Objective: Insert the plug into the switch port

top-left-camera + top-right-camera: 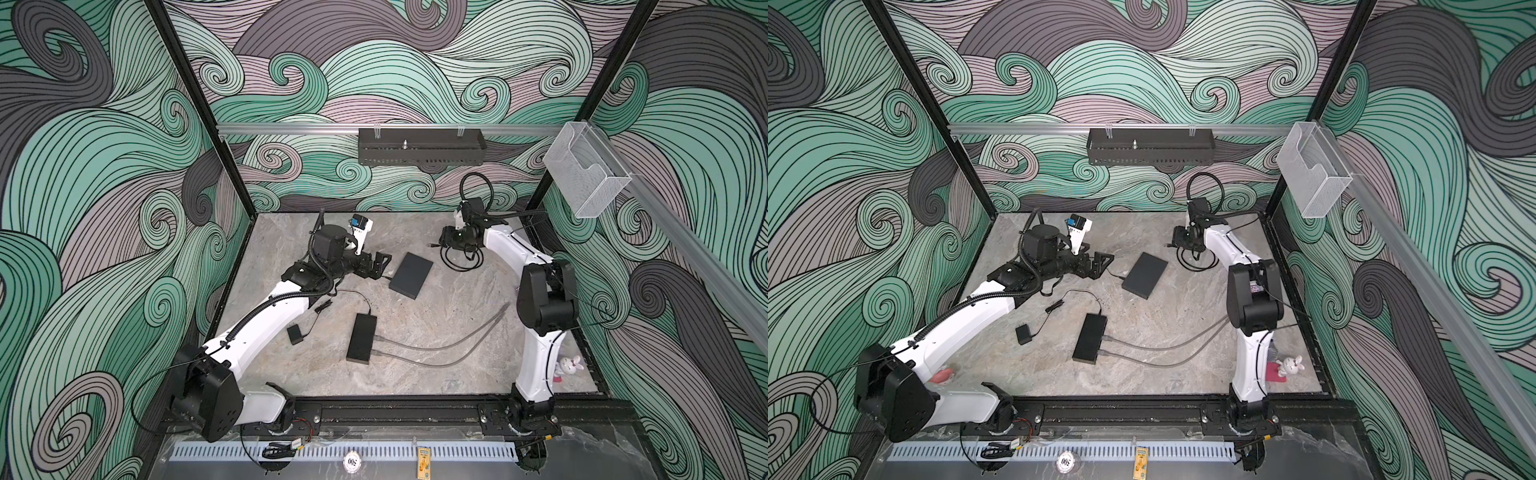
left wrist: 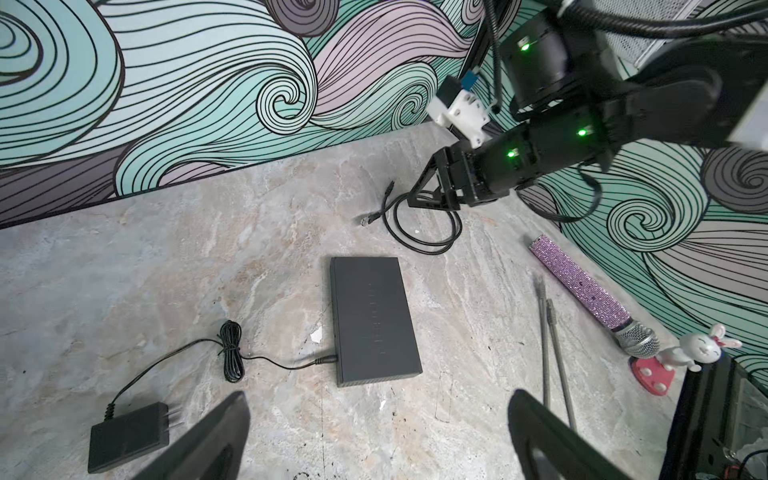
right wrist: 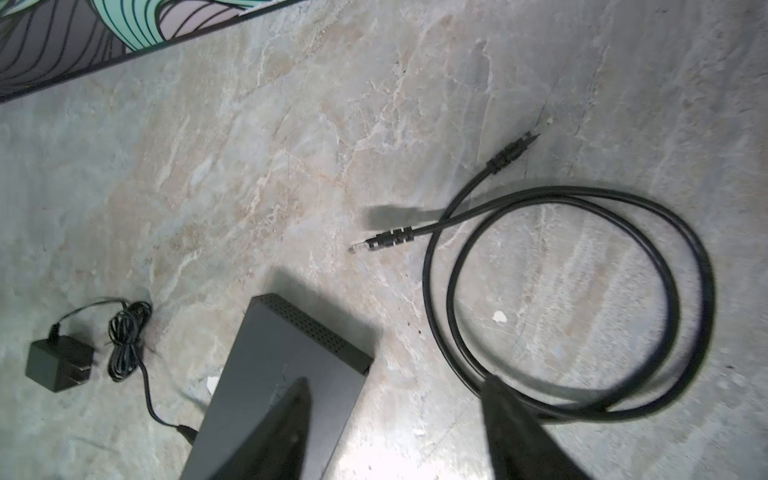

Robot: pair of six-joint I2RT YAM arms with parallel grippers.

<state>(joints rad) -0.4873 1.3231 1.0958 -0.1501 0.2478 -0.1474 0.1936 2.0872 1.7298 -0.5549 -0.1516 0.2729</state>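
The switch [image 1: 361, 338] [image 1: 1089, 338] is the flat dark-grey box on the table, with a thin power lead plugged into its left-hand side. Its ports are too small to make out. The plug [image 3: 359, 247] [image 2: 368, 220] ends a coiled black cable [image 3: 681, 291] [image 1: 461, 259] lying loose at the back right. My right gripper [image 3: 399, 382] [image 1: 449, 245] [image 2: 428, 201] hangs open over the coil's edge, holding nothing. My left gripper [image 2: 378, 399] [image 1: 380, 266] [image 1: 1102, 266] stands wide open and empty beside the flat dark-grey box [image 1: 411, 274] [image 2: 374, 320].
The flat box [image 3: 282, 374] has a thin lead to a power adapter [image 2: 129, 436] [image 3: 58, 365]. Another adapter [image 1: 295, 334] lies left of a narrow black box with two grey cables. A purple microphone [image 2: 582, 291] and a bunny figure [image 2: 698, 349] [image 1: 569, 365] sit near the right wall.
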